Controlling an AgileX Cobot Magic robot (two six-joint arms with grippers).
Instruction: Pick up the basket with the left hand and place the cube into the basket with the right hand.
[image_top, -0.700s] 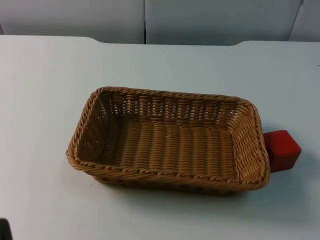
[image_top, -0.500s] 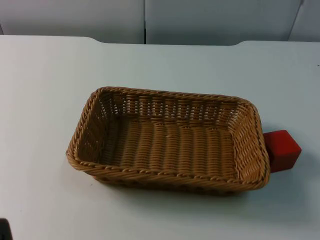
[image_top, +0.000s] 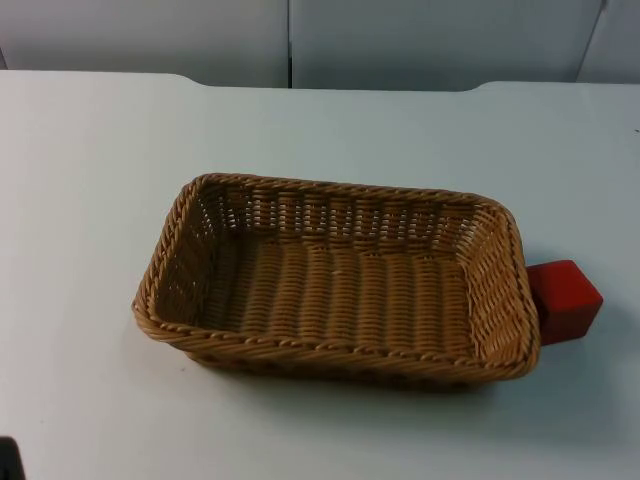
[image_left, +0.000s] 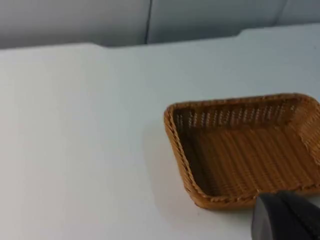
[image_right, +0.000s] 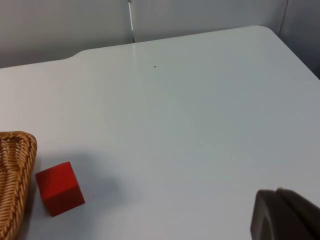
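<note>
Resting untouched on the white bench (image_top: 90, 180), a rectangular tan woven wicker basket (image_top: 335, 285) sits near the middle, open side up and with nothing inside it. At its left, the left pincer (image_left: 287, 220) hangs back from the basket's near rim, one black fingertip in sight in the left wrist view; whether its fingers are spread or pressed together cannot be told. The weave looks light and fairly stiff, with a thick braided rim that should give a sure hold; the short left-hand wall, pinched across the rim, seems the likeliest place to take it, though a one-sided hold may let the far end tip. To the basket's right, a small red solid cube (image_top: 565, 298) stands on the bench just beside the right-hand wall, perhaps touching it. Its flat faces look hard and smooth, so a square pinch across two opposite sides seems best. Further right, the right pincer (image_right: 285, 215) waits well apart from the cube, its state likewise impossible to tell.
</note>
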